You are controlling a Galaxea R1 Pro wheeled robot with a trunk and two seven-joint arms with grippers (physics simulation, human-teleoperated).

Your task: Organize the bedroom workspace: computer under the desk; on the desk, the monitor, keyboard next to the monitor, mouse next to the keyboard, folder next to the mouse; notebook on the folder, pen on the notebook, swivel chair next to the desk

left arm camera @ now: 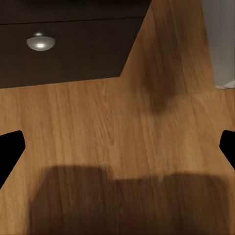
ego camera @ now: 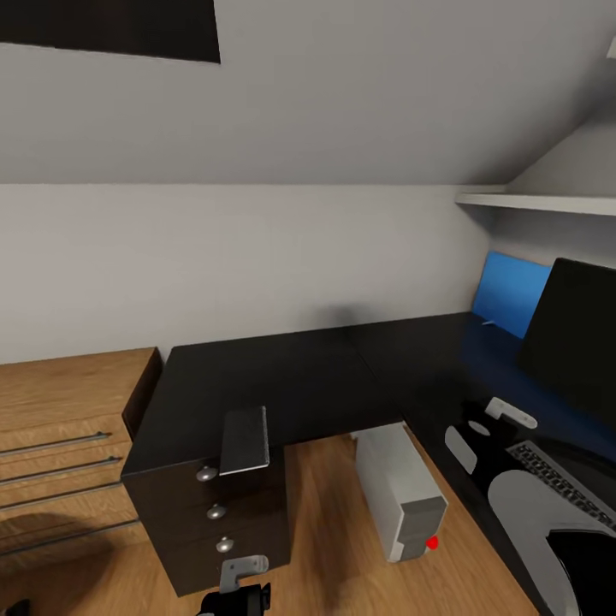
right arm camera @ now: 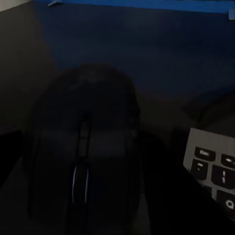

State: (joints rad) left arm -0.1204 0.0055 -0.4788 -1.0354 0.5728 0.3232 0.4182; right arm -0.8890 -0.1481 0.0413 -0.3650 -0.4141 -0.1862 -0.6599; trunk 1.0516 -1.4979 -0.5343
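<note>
Three views cover this moment. From the head camera, the black L-shaped worktop (ego camera: 282,376) runs along the grey wall, with the notebook (ego camera: 245,440) lying at its near edge above the black drawer unit (ego camera: 214,526). The computer (ego camera: 399,492) stands on the wood floor (ego camera: 325,530) under the worktop's corner, where the task wants it. At the right the monitor (ego camera: 575,329) stands on the worktop, a blue panel stands upright behind it, and the keyboard (ego camera: 560,479) lies in front of it. The right arm reaches over that side; the left end effector (ego camera: 235,595) hangs low by the drawers.

The left wrist camera looks down at bare floor and a drawer knob (left arm camera: 40,42); its dark fingertips (left arm camera: 10,149) sit wide apart with nothing between them, so that end effector is released and idle.

The right wrist camera looks closely at the mouse (right arm camera: 84,156) resting on the dark worktop, just beside the keyboard's corner (right arm camera: 215,171), which suits the required layout. Whether the right end effector is clenched on the mouse or has let go, I cannot tell; the picture is too dark.
</note>
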